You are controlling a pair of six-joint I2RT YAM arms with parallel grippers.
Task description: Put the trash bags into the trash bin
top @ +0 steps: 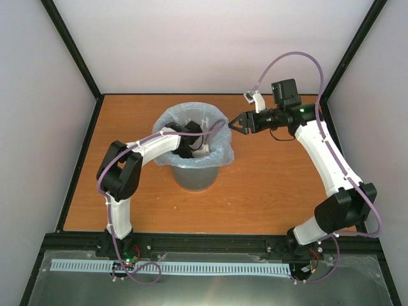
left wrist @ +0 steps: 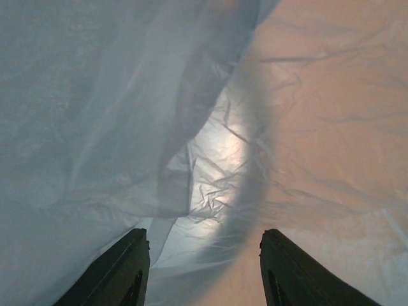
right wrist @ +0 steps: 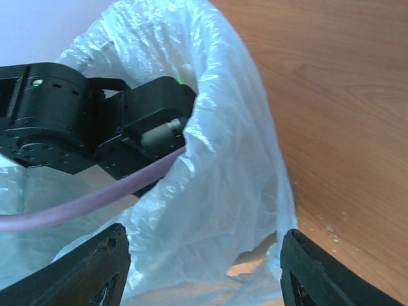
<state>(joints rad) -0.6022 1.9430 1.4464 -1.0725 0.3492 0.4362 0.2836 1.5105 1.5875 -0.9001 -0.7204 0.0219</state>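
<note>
A grey trash bin (top: 196, 177) stands on the table, left of centre. A translucent bluish-white trash bag (top: 220, 150) lines it and folds out over the rim. My left gripper (top: 191, 145) reaches down inside the bin. Its wrist view shows only crinkled trash bag film (left wrist: 127, 127) ahead, and the left gripper (left wrist: 204, 237) is open with nothing pinched. My right gripper (top: 232, 124) hovers at the bag's right rim. In the right wrist view the raised edge of the trash bag (right wrist: 223, 159) lies between the wide-apart fingers of the open right gripper (right wrist: 204, 239).
The wooden table (top: 274, 178) is walled by white panels on three sides with black frame posts. The left arm's black wrist (right wrist: 64, 121) and its purple cable (right wrist: 95, 201) cross the bin's mouth. Bare tabletop (right wrist: 344, 127) lies to the right of the bag.
</note>
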